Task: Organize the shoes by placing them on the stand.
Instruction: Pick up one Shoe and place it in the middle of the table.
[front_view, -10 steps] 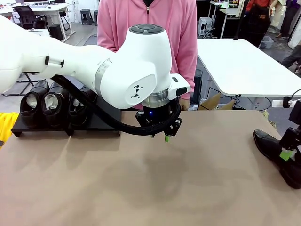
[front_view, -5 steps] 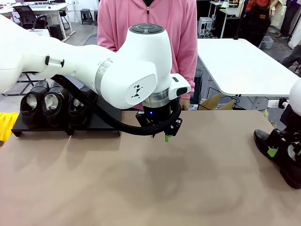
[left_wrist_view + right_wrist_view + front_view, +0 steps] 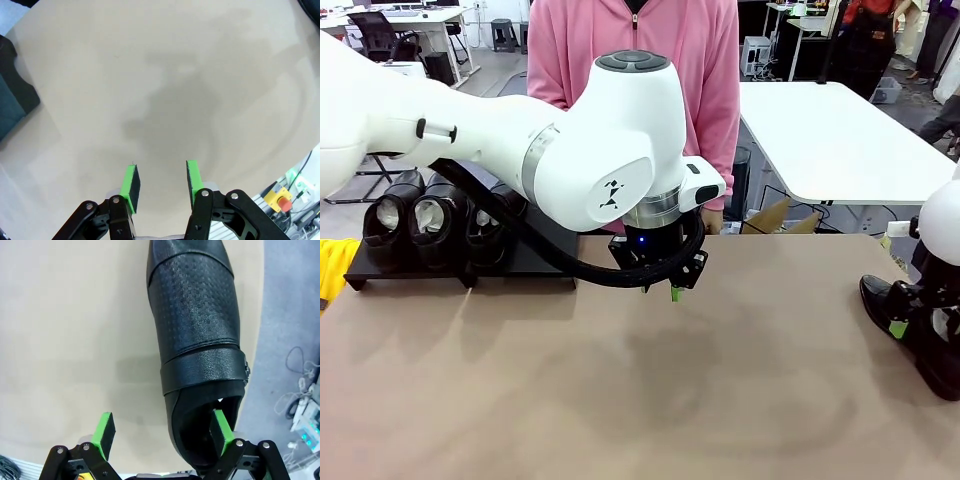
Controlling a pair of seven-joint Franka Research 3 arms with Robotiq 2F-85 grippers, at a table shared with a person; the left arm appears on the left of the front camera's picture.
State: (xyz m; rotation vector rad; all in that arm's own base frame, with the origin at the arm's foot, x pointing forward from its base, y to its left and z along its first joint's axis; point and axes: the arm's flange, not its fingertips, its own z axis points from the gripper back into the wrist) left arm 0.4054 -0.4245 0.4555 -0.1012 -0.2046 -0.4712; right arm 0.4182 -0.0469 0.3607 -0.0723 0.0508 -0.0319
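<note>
Three glossy black shoes (image 3: 428, 222) stand in a row on the left part of the low black stand (image 3: 540, 262) at the table's far left. Another black shoe (image 3: 880, 298) (image 3: 195, 340) lies by the table's right edge. My right gripper (image 3: 915, 328) (image 3: 163, 427) is open at its heel end, with one green pad inside the shoe's opening and the other outside above the bare table. My left gripper (image 3: 660, 288) (image 3: 162, 181) hangs over the middle of the table, jaws apart with nothing between them.
A person in a pink top (image 3: 640, 40) stands at the far side behind my left arm. The brown table (image 3: 770, 400) ends just right of the lone shoe, with grey floor (image 3: 285, 315) beyond. A white table (image 3: 830, 140) stands at the back right.
My right gripper has shifted left and settled over the heel end of the lone shoe. The left arm has stayed still.
</note>
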